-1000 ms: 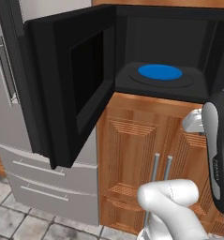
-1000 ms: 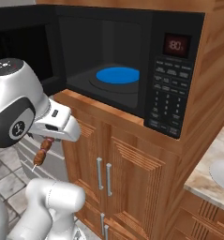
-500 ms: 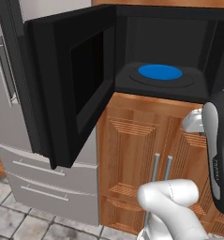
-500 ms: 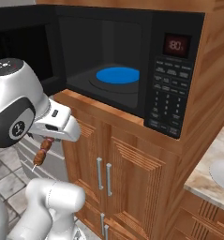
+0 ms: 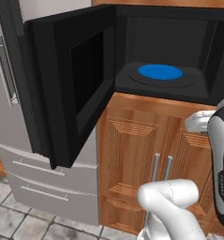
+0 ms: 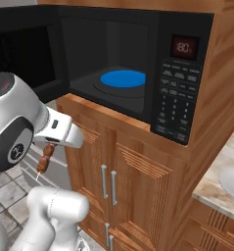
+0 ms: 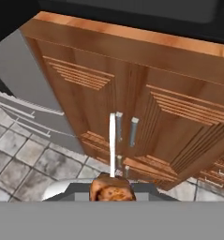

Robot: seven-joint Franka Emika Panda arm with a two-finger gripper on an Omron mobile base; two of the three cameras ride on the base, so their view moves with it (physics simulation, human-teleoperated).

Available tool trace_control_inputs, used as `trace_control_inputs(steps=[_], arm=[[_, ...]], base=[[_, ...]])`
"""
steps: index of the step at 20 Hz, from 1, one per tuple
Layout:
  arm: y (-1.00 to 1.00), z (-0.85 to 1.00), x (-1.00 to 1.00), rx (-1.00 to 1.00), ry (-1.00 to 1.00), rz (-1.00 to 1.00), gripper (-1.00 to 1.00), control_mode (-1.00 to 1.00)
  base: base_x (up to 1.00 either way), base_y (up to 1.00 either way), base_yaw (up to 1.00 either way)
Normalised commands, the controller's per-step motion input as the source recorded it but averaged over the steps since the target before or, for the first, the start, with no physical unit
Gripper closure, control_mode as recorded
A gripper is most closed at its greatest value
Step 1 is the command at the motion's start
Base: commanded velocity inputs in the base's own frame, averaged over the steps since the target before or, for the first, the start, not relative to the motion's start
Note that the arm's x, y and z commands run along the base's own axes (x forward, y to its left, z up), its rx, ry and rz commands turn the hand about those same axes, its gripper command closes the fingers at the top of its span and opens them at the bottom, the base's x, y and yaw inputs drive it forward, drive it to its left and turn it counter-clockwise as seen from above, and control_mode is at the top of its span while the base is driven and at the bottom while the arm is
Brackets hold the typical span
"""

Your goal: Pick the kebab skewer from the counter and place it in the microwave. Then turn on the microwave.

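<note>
The microwave (image 6: pixel 179 73) stands open in its wooden cabinet, its door (image 5: pixel 66 89) swung out to the left. A blue round plate (image 6: pixel 122 78) (image 5: pixel 160 71) lies bare on its floor. My gripper (image 6: pixel 51 144) hangs left of and below the microwave's opening, in front of the cabinet doors. It is shut on the kebab skewer (image 6: pixel 44 162), whose brown chunks dangle under the hand. In the hand view a brown-orange chunk (image 7: pixel 111 190) sits at the bottom and the thin stick (image 7: pixel 112 145) points at the cabinet doors. A corner of the counter (image 6: pixel 211 188) shows at the lower right.
The open door juts out in front of the grey fridge (image 5: pixel 10 117) on the left. Wooden cabinet doors with metal handles (image 6: pixel 107 181) stand below the microwave. The button panel (image 6: pixel 172 110) and red display (image 6: pixel 183 47) are right of the opening. Grey floor tiles (image 7: pixel 24 159) lie below.
</note>
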Motion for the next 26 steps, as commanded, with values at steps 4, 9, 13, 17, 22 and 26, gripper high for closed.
trace_control_inputs(steps=[4, 9, 13, 17, 22, 26], arm=[[0.0, 0.03, 0.0, 0.0, -0.15, -0.05, 1.0, -1.0], [-0.06, 0.15, 0.0, 0.0, -0.03, -0.03, 1.0, -1.0], [-0.16, 0.25, 0.0, 0.0, 0.0, 0.0, 1.0, -1.0], [-0.08, 0.29, 0.0, 0.0, 0.0, 0.0, 1.0, -1.0], [0.0, 0.22, 0.14, 0.0, -0.07, 0.0, 1.0, -1.0], [0.0, 0.09, 0.21, -0.02, -0.18, 0.0, 1.0, -1.0]], base=[[0.0, 0.0, 0.0], [0.0, 0.0, 0.0], [0.0, 0.0, 0.0], [0.0, 0.0, 0.0], [0.0, 0.0, 0.0], [0.0, 0.0, 0.0]])
